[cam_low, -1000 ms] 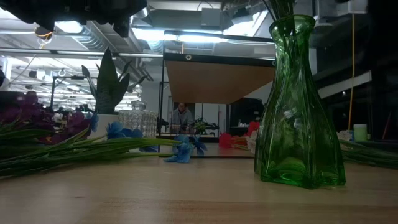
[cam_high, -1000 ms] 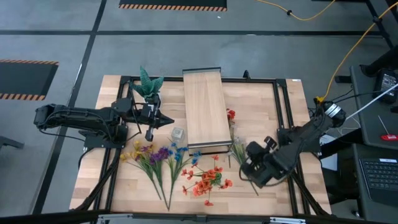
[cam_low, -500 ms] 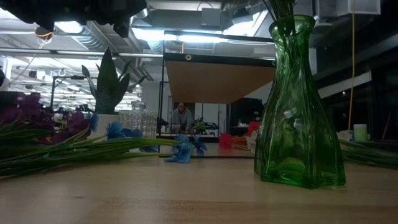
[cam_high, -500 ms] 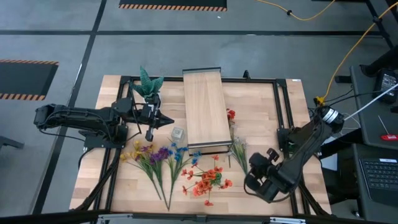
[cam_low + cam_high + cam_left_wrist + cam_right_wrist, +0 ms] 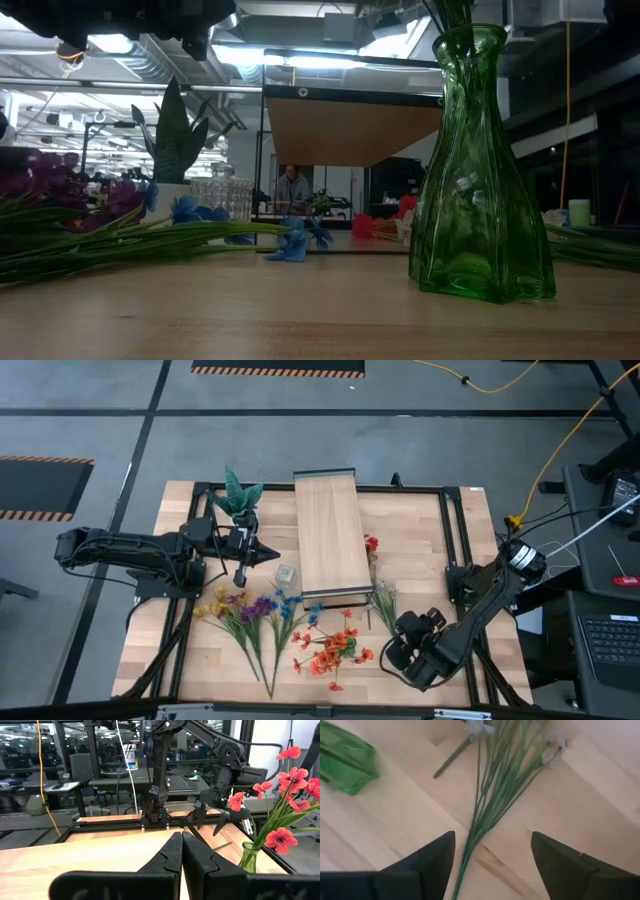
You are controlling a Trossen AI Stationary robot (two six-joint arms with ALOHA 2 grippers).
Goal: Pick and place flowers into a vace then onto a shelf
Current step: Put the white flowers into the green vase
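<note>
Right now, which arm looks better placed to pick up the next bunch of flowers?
The right. Its fingers are open just above the white flowers' stems. The left gripper is shut and waits by the potted plant.

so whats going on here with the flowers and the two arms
The right pincer hangs open over a white flower bunch lying on the table, holding nothing. A green vase stands nearby with red flowers in it. The left pincer waits shut beside the shelf; more bunches lie loose.
</note>
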